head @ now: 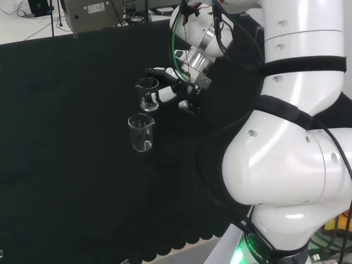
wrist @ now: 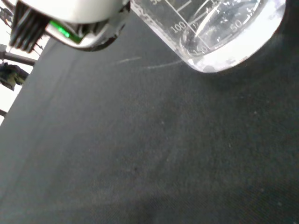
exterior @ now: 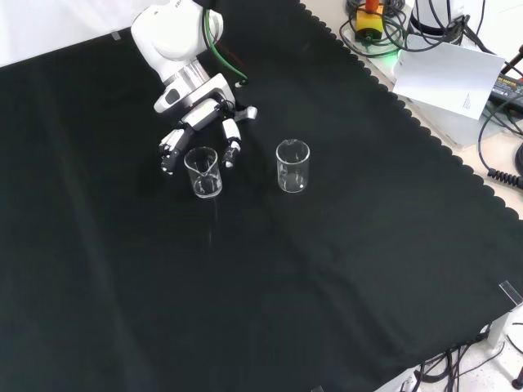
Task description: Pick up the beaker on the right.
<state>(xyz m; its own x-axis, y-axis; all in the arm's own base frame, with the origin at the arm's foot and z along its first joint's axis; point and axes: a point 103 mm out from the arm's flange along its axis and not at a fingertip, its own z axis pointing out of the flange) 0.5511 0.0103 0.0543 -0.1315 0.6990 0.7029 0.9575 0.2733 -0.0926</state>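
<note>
Two clear glass beakers stand upright on the black cloth. One beaker (head: 147, 93) (exterior: 203, 171) stands right at my hand (head: 177, 91) (exterior: 198, 117). In the front view a finger (exterior: 167, 153) reaches down on its left and another finger (exterior: 232, 151) on its right, both spread and apart from the glass. My hand is open and holds nothing. The wrist view shows this beaker's base (wrist: 219, 35) close up, resting on the cloth. The other beaker (head: 141, 132) (exterior: 293, 166) stands free, to the right in the front view.
My own white arm links (head: 297, 126) take up the right of the head view. Beyond the cloth's scalloped edge (exterior: 425, 131) in the front view lie a sheet of paper (exterior: 449, 77) and cables. A metal case (head: 93, 12) stands behind the cloth.
</note>
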